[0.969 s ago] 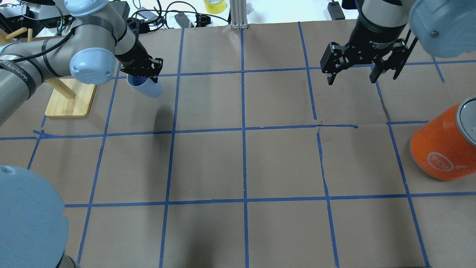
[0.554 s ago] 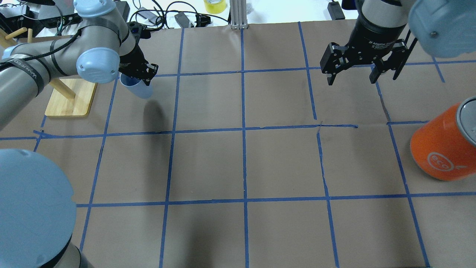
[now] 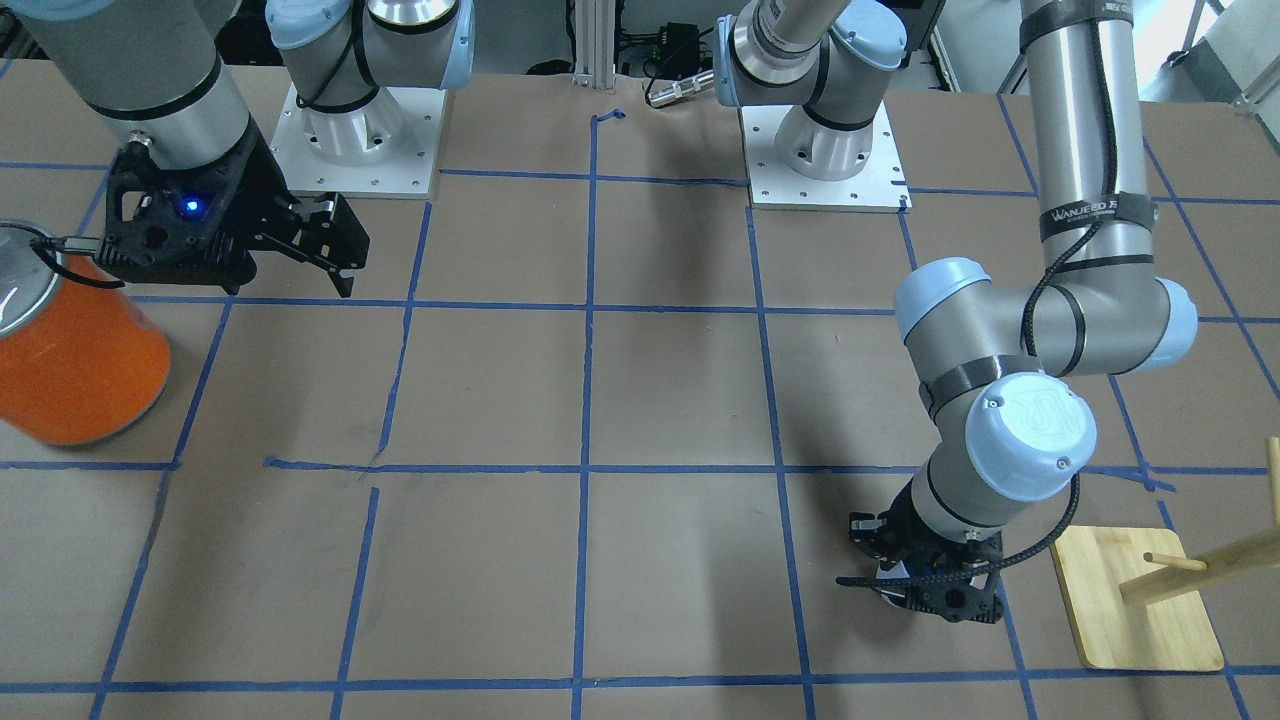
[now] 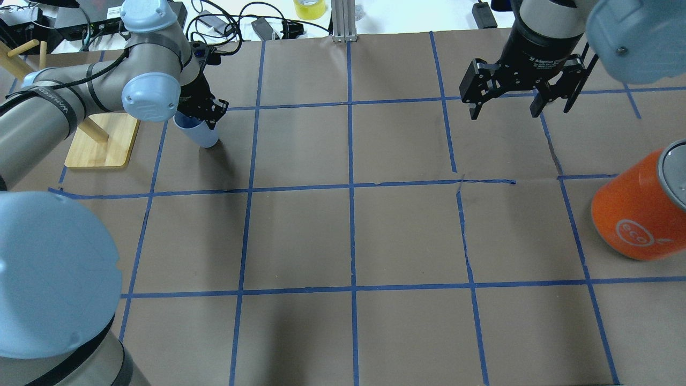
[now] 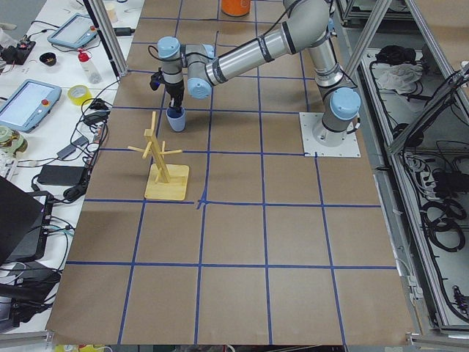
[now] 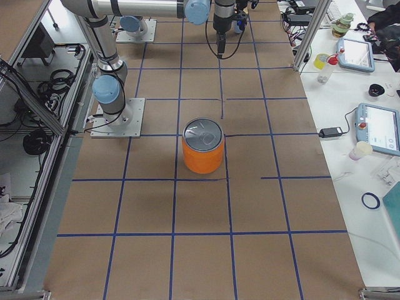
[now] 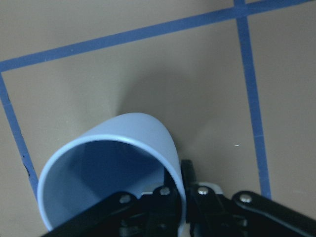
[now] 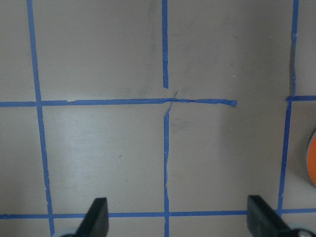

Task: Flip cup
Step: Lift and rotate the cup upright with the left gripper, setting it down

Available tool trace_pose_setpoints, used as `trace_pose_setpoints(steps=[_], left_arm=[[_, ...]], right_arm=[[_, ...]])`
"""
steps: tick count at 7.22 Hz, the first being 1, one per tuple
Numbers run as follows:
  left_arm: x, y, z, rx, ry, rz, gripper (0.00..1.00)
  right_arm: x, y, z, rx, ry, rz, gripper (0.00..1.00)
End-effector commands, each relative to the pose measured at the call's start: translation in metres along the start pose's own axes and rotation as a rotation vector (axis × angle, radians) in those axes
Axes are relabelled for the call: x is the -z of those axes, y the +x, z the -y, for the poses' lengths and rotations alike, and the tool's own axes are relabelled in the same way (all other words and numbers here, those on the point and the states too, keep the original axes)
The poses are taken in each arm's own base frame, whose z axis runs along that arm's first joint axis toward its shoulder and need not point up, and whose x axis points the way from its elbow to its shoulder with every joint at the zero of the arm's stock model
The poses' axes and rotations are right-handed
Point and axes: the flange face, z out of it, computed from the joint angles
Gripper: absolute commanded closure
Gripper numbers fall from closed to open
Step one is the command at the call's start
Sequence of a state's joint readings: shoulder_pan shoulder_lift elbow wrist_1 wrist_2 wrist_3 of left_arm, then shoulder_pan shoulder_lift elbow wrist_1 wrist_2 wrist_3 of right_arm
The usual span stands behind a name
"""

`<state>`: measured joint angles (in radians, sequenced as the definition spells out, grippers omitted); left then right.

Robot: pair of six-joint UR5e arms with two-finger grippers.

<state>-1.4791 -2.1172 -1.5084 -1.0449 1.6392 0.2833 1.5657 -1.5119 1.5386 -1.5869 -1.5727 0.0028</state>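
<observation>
Tabletop (image 4: 407, 236): brown paper under a blue tape grid. Orange can (image 4: 635, 214) stands on my right side, well apart from the work. Wooden rack (image 4: 102, 142) sits far left. Right gripper (image 4: 504, 113) hangs over the far right squares, fingers (image 8: 96, 217) spread wide, nothing between them. Left gripper (image 4: 203, 112) is low over the far-left square just beside the rack base, its fingers (image 7: 186, 170) clamped on the cup (image 4: 199, 134): one inside the mouth, one outside, pinching the wall at the rim. Cup is mouth-up and leaning a little, base at or just off the tabletop; I cannot tell which. Handling, as I judge it: thin plastic, very light, so weight is no worry, but the wall will flex and the rim can go oval under a hard squeeze. Matte, smooth and tapered, so a grip low on the outside would tend to slide toward the narrow base. The rim pinch looks to me the right hold. It is light enough to tip or skid when let go, so I would want it square on its base before easing off.
</observation>
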Motion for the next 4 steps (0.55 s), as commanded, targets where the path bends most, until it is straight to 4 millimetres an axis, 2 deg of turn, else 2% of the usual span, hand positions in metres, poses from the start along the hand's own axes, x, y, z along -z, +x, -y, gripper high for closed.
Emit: trace_pose_setpoints(steps=[1, 2, 3, 4], left_arm=[[-0.002, -0.001, 0.0, -0.002, -0.006, 0.015, 0.29], [0.008, -0.002, -0.001, 0.001, 0.008, 0.019, 0.19], [0.026, -0.003, -0.003, 0.006, 0.032, 0.026, 0.15], [0.052, -0.003, -0.01, 0.007, 0.048, 0.031, 0.11]], right_arm=[[0.0, 0.0, 0.001, 0.003, 0.004, -0.001, 0.0], [0.001, 0.0, 0.0, 0.003, 0.006, -0.001, 0.0], [0.001, 0.0, 0.0, 0.003, 0.006, -0.003, 0.0], [0.001, 0.0, 0.0, 0.003, 0.004, -0.004, 0.0]])
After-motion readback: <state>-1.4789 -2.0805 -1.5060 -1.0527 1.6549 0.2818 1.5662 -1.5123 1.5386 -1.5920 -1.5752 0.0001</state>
